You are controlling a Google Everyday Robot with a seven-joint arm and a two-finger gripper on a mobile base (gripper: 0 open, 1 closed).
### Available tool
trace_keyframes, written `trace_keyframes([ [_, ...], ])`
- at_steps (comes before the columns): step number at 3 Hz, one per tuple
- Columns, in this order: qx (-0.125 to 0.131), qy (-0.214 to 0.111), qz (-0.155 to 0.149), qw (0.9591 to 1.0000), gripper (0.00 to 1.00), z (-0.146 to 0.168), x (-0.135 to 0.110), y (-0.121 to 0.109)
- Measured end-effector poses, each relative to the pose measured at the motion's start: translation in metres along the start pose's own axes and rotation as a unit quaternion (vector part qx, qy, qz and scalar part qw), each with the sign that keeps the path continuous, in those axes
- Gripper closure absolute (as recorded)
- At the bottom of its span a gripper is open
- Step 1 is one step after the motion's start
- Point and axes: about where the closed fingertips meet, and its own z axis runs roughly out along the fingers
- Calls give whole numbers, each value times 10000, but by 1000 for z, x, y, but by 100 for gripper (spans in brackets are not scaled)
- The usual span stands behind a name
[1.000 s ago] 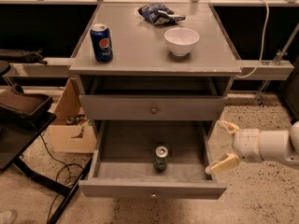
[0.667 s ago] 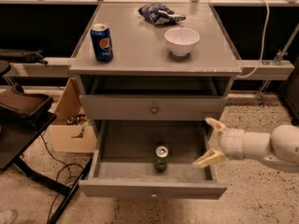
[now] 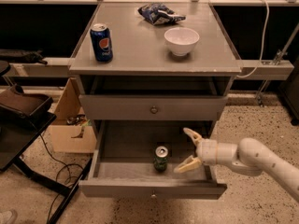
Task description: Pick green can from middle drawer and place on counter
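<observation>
So the green can (image 3: 161, 158) is standing upright in the open middle drawer (image 3: 154, 188), silver top up. The claw (image 3: 183, 150) sits just to the right of the can as the camera sees it, not touching it. Its fingers are spread wide and the gap faces the can. I'd guess it just needs a short sideways slide to the can, then a squeeze. The desk (image 3: 140, 48) is well above the can.

Speckled floor (image 3: 264, 125); cardboard box (image 3: 65, 139) (left); dim light.
</observation>
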Motion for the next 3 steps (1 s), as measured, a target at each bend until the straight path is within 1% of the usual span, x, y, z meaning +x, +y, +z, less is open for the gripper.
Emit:
trace_keyframes([
  [1,-304,-152,75,9994,0,52,31,7],
  [2,-460,-250,62,9986,0,82,37,9],
  [3,-688,-127,212,9973,18,113,54,19],
])
